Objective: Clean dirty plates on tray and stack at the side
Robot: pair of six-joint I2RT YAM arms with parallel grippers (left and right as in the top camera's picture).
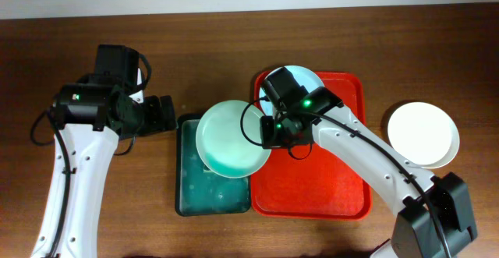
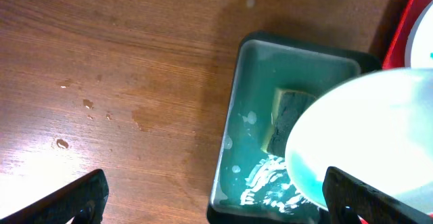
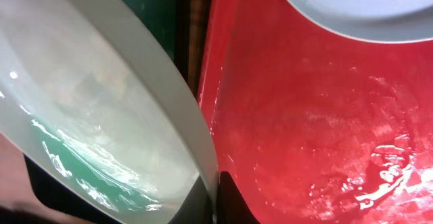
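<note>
My right gripper [image 1: 269, 132] is shut on the rim of a mint plate [image 1: 231, 139] and holds it tilted over the teal tray [image 1: 184, 188]; the plate also shows in the right wrist view [image 3: 101, 116] and the left wrist view [image 2: 379, 136]. A second pale plate [image 1: 306, 77] lies at the far end of the red tray [image 1: 312, 192], partly under my right arm; it shows in the right wrist view [image 3: 365, 7]. A third white plate [image 1: 423, 133] rests on the table to the right. My left gripper [image 2: 213, 197] is open and empty beside the teal tray's left edge.
The teal tray holds foamy water and a sponge [image 2: 287, 119], partly covered by the held plate. The red tray's floor [image 3: 325, 129] is wet. Water drops [image 2: 62, 143] lie on the wooden table at the left.
</note>
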